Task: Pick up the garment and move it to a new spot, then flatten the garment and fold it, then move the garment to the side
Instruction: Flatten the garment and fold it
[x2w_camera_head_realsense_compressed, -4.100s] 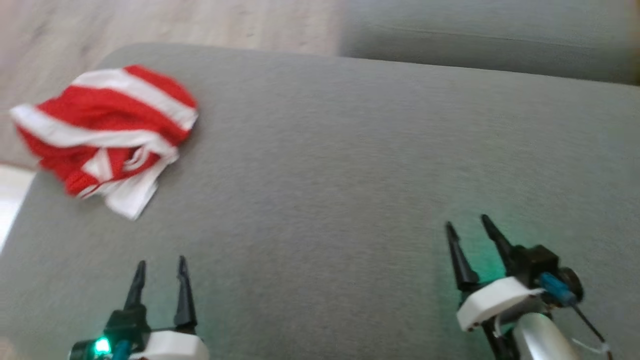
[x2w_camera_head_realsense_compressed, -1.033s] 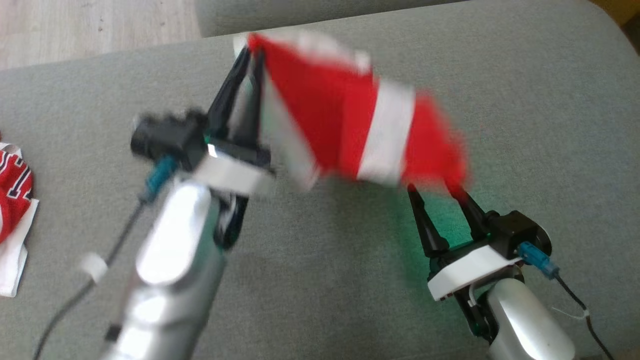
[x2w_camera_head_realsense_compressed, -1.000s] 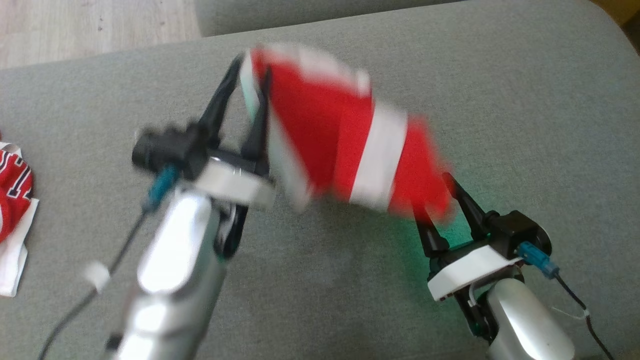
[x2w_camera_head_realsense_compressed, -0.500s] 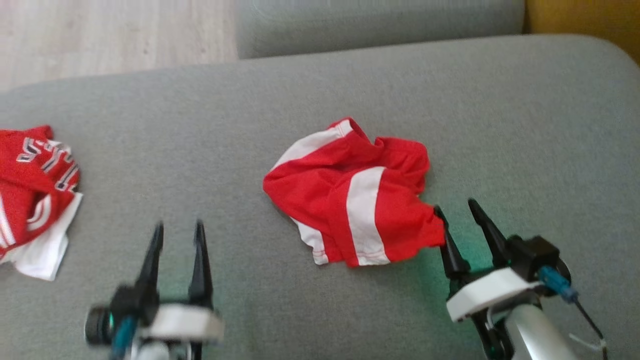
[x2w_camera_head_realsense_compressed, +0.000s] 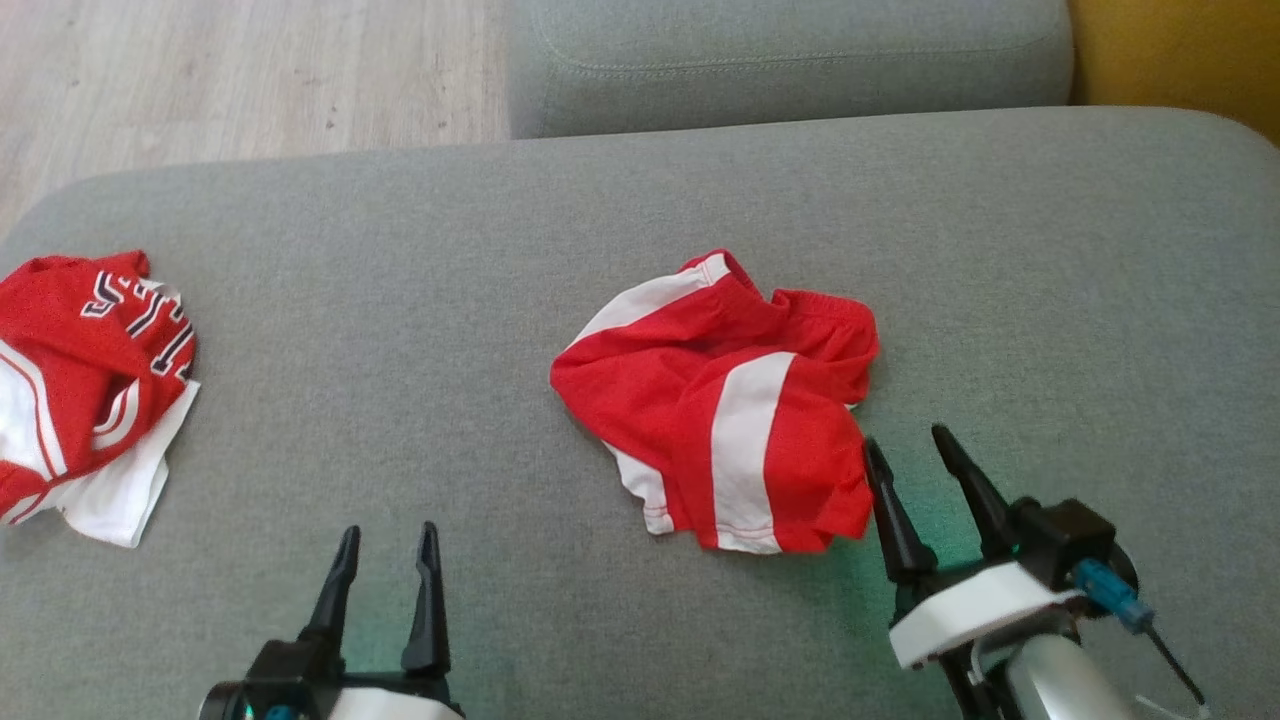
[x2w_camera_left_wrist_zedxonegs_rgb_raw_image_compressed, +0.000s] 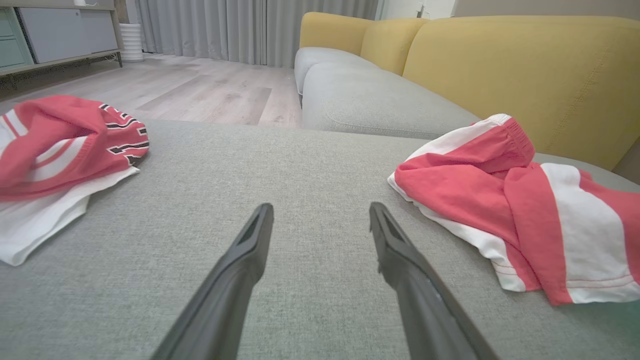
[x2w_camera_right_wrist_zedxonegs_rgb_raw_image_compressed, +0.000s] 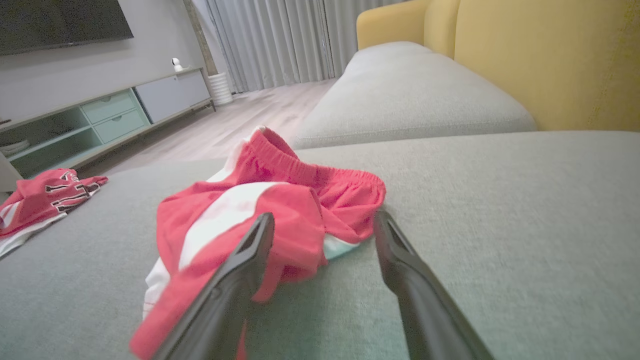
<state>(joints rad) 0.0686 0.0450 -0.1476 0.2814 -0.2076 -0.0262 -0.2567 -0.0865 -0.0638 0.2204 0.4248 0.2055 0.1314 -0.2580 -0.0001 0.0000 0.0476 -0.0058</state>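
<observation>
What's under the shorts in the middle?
The garment lies crumpled on the grey sofa cushion, with bare cushion showing round its edges. Its folds cover the patch beneath, so anything small there cannot be seen.

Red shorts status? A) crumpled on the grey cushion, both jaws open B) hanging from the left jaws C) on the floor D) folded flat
A: the shorts lie bunched on the grey cushion; left gripper and right gripper stand with jaws apart, gripping nothing.
</observation>
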